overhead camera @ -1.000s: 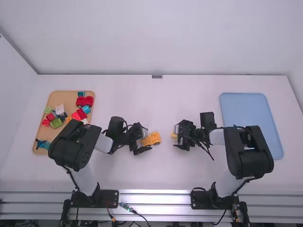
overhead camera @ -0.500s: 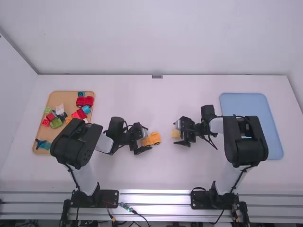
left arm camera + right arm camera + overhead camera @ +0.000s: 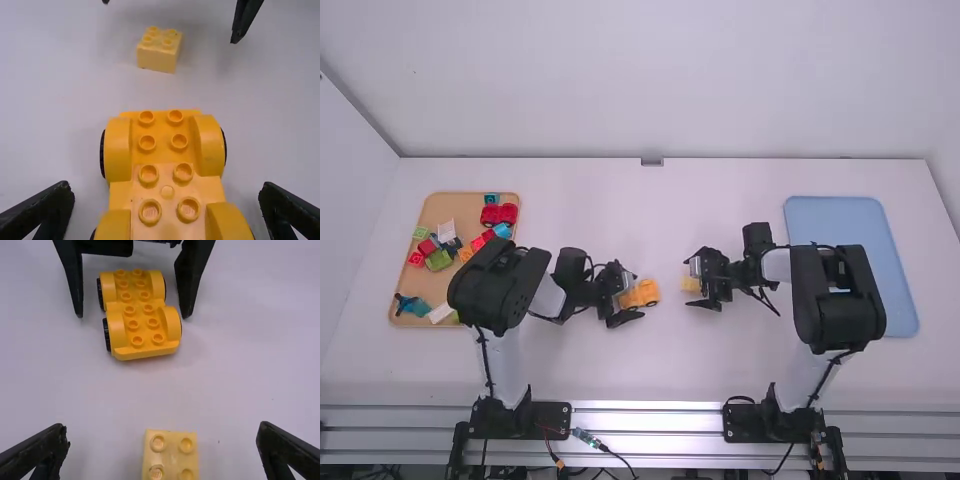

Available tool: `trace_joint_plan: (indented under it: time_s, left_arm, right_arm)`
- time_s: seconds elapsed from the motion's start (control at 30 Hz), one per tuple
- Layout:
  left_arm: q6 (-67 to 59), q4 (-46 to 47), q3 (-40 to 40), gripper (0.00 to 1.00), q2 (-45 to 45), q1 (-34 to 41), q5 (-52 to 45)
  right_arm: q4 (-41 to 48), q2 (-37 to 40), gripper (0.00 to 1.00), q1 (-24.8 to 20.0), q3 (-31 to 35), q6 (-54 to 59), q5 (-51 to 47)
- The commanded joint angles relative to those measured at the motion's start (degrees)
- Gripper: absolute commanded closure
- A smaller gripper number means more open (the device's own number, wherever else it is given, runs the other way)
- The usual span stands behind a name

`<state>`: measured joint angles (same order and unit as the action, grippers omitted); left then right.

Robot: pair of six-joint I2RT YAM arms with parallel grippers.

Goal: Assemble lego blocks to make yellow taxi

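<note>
Near the middle of the table, my left gripper is open around the rear of the orange-yellow wheeled car base. In the left wrist view the left gripper has its fingers apart on both sides of the car base, not touching it. My right gripper stands at the pale yellow block, to the right of the car base. The right wrist view has the right gripper open, the pale yellow block lying between its spread fingers. Block and car base are apart.
An orange-tan tray with red, green, blue, white and orange pieces lies at the left, partly behind the left arm. At the right is a blue tray, partly covered by the right arm.
The right gripper has shifted slightly and turned around the pale yellow block. The left arm's elbow has swung a little to the right, while its gripper has barely moved.
</note>
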<state>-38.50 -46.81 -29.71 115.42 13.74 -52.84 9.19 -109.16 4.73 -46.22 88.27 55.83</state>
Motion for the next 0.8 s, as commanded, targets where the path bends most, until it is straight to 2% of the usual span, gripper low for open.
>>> trace_joint_plan:
  time_s: [0.0, 0.2, 0.47, 0.5, 0.6, 0.73, 0.77]
  left_arm:
    - [0.49, -1.55, 0.44, 0.01, 0.40, 0.24, -1.68]
    - [0.45, -4.15, 1.99, 0.00, 0.46, 1.29, 1.36]
    - [0.45, -2.80, 0.33, 0.05, 0.92, 1.49, 1.25]
    - [0.45, -2.84, 0.20, 0.07, 0.92, 1.49, 1.29]
    - [0.42, -2.49, 0.04, 0.22, 0.92, 1.49, 1.31]
    - [-0.12, -2.40, 0.15, 0.25, 0.92, 1.49, 1.42]
    - [-1.24, -1.92, 0.15, 0.28, 0.92, 1.49, 1.42]
  right_arm:
    - [0.26, -0.68, 0.01, 0.13, -0.66, 0.09, 1.18]
    - [0.24, -0.68, 0.00, 0.74, -0.66, 0.07, 1.20]
    - [0.26, -0.68, 0.00, 0.50, -0.66, 0.07, 1.20]
    - [0.24, -0.68, 0.00, 0.50, -0.66, 0.09, 1.33]
    - [0.24, -0.68, 0.00, 0.50, -0.66, 0.09, 1.27]
    - [0.31, -0.68, 0.00, 0.52, -0.66, 0.09, 1.18]
    - [0.33, -0.68, 0.01, 0.52, -0.66, 0.07, 1.18]
